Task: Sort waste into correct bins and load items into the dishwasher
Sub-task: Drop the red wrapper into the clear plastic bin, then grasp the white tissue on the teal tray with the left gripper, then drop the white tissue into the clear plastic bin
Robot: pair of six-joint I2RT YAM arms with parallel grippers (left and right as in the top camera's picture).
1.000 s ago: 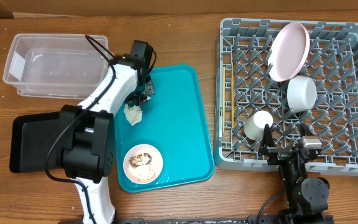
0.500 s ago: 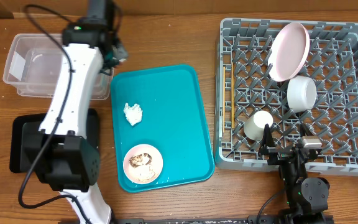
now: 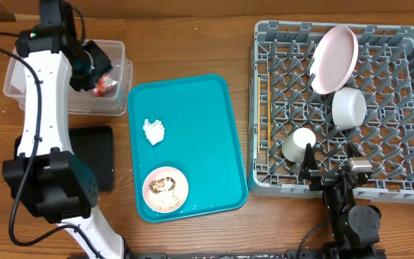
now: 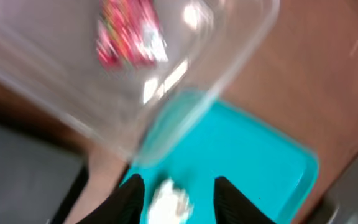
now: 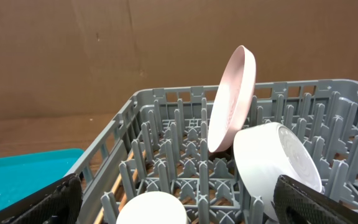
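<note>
The small red printed wrapper (image 3: 105, 86) lies inside the clear tub (image 3: 27, 79); it shows blurred in the left wrist view (image 4: 129, 34). My left gripper (image 3: 100, 70) hovers over the tub's right end, open and empty (image 4: 182, 196). The crumpled white tissue wad (image 3: 154, 131) lies on the teal tray (image 3: 207, 115), seen far below between my left fingers (image 4: 169, 202). A white bowl with brown food bits (image 3: 165, 189) sits at the tray's front. The grey rack (image 3: 408, 180) holds the pinkish plate (image 3: 335, 59), a white bowl (image 3: 348, 108) and the cup (image 3: 299, 144). My right gripper (image 3: 333, 173) is open at the rack's front edge.
The black tray (image 3: 95, 155) lies in front of the clear tub, partly under my left arm. In the right wrist view the plate (image 5: 232, 99) leans upright, with the bowl (image 5: 272, 155) and cup (image 5: 151, 208) in front of it. Chopsticks can be made out along the rack's left side.
My left arm swung from the teal tray beside the tissue up and left to the clear tub. The red wrapper now lies in the tub. The right arm has not moved.
</note>
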